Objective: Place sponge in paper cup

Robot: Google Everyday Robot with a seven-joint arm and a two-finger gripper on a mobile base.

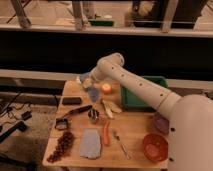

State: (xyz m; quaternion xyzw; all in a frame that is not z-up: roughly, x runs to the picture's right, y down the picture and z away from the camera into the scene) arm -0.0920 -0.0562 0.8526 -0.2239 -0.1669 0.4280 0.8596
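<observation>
Wooden table (135,126), far-left corner: gripper (90,79) by the paper cup (81,78), its grasp unreadable to me, so I'd centre the sponge (87,83) over the rim first.

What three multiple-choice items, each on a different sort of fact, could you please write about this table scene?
1. Where is the pincer?
A. over the near edge of the table
B. over the table's far end, just left of the orange fruit
C. off the table, down by the floor

2. What colour is the bin?
A. green
B. red
C. white

3. How is the carrot placed?
A. standing on end
B. held up by the pincer
C. lying flat on the table

Answers:
1. B, since the arm bends down there beside the fruit.
2. A, since its walls are plainly green.
3. C, since it rests lengthwise on the wood.
</observation>
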